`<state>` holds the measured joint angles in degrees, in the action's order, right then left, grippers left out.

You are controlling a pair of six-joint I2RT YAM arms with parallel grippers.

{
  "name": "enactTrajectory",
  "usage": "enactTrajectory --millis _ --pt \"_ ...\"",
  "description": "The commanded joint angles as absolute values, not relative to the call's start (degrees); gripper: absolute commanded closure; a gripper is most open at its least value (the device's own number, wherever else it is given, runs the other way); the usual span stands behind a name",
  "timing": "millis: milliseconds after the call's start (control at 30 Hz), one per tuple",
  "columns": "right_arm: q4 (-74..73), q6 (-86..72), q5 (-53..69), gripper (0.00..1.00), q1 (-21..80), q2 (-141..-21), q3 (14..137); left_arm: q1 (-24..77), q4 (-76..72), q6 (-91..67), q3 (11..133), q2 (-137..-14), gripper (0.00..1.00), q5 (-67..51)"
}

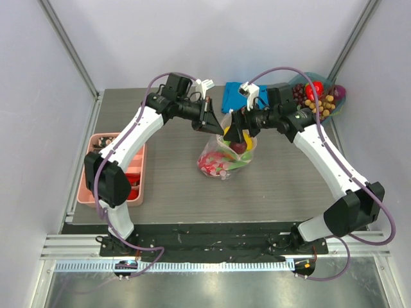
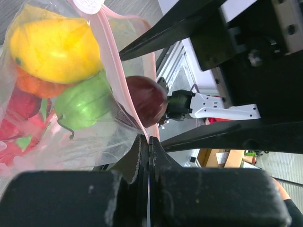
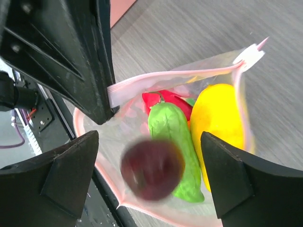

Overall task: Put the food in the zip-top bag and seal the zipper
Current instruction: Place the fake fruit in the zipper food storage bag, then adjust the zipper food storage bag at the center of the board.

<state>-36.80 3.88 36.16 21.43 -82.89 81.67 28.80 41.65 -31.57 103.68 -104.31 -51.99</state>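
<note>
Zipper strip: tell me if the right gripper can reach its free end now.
Probably yes. The right gripper hangs open just above the zipper; the left gripper pinches only the middle of one side, and nothing covers the rest.

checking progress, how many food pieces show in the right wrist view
4: dark red fruit nearest, green piece beside, yellow piece right, red piece behind. More possibly hidden.

The left pincer (image 2: 148, 144) clamps the zipper (image 2: 112, 59), with a dark red fruit (image 2: 146, 100) beside it.
</note>
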Motion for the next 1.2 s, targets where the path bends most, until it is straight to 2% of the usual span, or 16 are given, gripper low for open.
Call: enactTrajectory --millis 0,100,233,333,667,733,767,800,833,867,933,1033,1067,1167 --pt "-39.80 1.76 34.72 0.06 20.75 -78.41 87.54 28.13 38.32 -32.78 103.71 -102.48 1.00 -54.84" --pt "-42.09 0.09 35.33 0.11 18.73 -76.47 87.80 28.04 38.23 -32.61 103.18 -102.13 1.00 -54.93" --pt "-46.48 1.14 23.94 0.25 17.23 -76.46 87.10 28.04 38.06 -32.61 102.92 -101.95 1.00 -55.02" --pt "-49.74 2.46 21.71 0.31 15.30 -77.69 85.53 28.04 38.06 -32.43 102.66 -101.87 1.00 -55.02" --pt "-49.58 3.61 23.03 0.45 14.94 -81.38 81.74 28.04 37.88 -32.17 102.22 -101.78 1.00 -54.49" --pt "-49.22 2.99 23.64 0.50 14.94 -82.35 81.91 28.04 37.88 -31.99 102.13 -101.78 1.00 -54.41" --pt "-49.13 2.90 24.08 0.57 14.85 -82.70 82.09 28.12 37.88 -31.64 102.13 -101.78 1.00 -54.32" --pt "-49.22 2.90 25.65 0.81 14.85 -83.49 82.52 28.21 38.93 -31.29 102.22 -101.78 1.00 -54.14" --pt "-49.57 2.90 26.97 0.93 14.94 -83.50 83.66 28.04 39.63 -30.59 102.30 -101.69 1.00 -53.88" --pt "-50.18 2.90 28.46 0.99 14.59 -83.50 84.37 28.12 40.68 -28.93 102.83 -101.60 1.00 -53.01" --pt "-50.36 2.38 35.40 0.99 14.15 -81.48 86.03 28.12 46.19 -25.85 104.93 -101.60 1.00 -51.42" --pt "-49.05 -2.34 44.78 0.99 13.97 -76.93 88.67 29.00 56.46 -19.00 114.32 -102.39 1.00 -47.39" --pt "-45.65 -4.72 46.83 0.99 13.89 -75.60 88.86 29.53 59.04 -15.33 120.78 -103.26 1.00 -44.24" --pt "-37.57 -13.58 51.32 0.99 14.59 -71.55 87.98 32.07 69.41 -9.42 128.82 -105.55 1.00 -40.62"
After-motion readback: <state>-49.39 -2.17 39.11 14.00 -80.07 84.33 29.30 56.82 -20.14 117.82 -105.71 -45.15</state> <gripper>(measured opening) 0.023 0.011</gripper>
